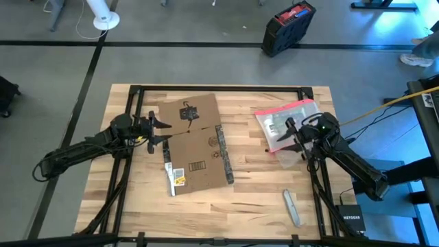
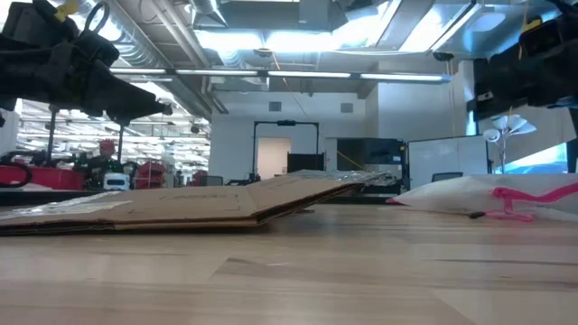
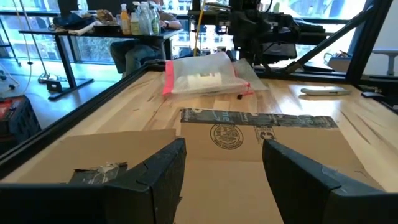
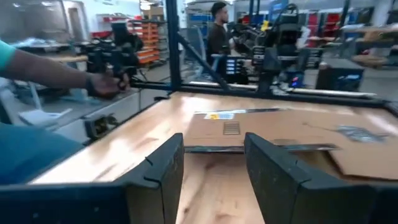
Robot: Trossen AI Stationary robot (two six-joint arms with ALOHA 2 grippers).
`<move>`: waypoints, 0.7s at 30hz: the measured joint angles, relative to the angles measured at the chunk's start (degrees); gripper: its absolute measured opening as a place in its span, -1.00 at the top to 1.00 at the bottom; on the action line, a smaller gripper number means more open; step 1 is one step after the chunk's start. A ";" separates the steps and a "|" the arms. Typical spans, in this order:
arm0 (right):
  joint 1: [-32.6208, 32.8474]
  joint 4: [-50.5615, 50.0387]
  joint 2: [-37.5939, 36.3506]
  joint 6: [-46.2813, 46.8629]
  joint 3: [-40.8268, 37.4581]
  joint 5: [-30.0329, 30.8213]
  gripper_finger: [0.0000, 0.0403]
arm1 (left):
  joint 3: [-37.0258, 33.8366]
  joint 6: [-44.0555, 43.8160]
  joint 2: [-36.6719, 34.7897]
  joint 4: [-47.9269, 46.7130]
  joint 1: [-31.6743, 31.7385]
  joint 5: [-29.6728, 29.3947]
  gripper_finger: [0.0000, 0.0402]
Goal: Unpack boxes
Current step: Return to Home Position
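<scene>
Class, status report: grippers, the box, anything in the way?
Left gripper open, at edge of flat cardboard box. Right gripper open, over clear pouch. Gray cutter lies apart; nothing blocking.

"NETGEAR" reads in white on a black device (image 1: 352, 220) beyond the tabletop (image 1: 260, 199) edge, at about four o'clock. The flattened cardboard box (image 1: 195, 147) carries a barcode label (image 1: 175, 180), a round seal (image 3: 226, 135) and printed black tape (image 3: 261, 119), none legible.

Wooden table (image 1: 254, 185). Flattened cardboard (image 1: 195, 147) lies at frame centre, with a black tape strip (image 1: 221, 147) along its right edge. Pouch (image 1: 281, 115) upper right. Cutter (image 1: 292, 207) lower right, apart from both.
</scene>
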 joint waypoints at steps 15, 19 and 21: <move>0.00 -1.01 0.02 1.16 -0.09 -6.03 0.20 | -0.09 -9.42 0.00 0.88 -0.04 10.99 -0.02; 0.00 -1.04 0.02 1.10 -0.07 -5.99 0.20 | -0.09 -8.06 0.00 1.04 -0.11 20.18 -0.02; 0.00 -1.06 0.02 1.10 -0.07 -5.99 0.20 | -0.09 -7.87 -0.02 0.98 -0.09 21.20 -0.02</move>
